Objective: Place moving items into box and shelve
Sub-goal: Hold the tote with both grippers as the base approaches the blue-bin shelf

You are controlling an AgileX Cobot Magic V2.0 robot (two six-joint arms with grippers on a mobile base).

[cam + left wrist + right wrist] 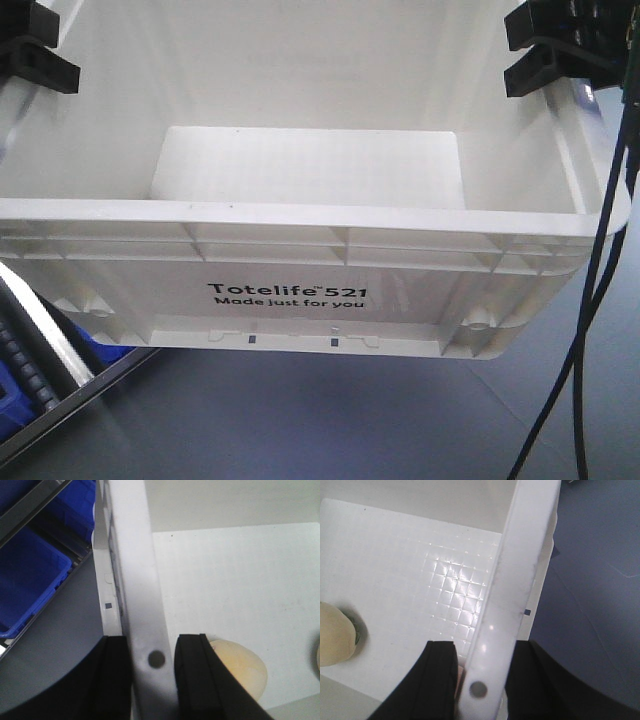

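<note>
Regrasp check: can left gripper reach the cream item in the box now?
Probably not yet: left gripper is clamped on the box rim. The cream item lies partly hidden behind its inner finger.

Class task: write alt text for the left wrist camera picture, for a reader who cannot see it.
The left gripper clamps the rim of a white box between its two black fingers. Inside the box lies a pale cream rounded item, partly hidden by one finger; outside, to the left, stand blue bins.
</note>
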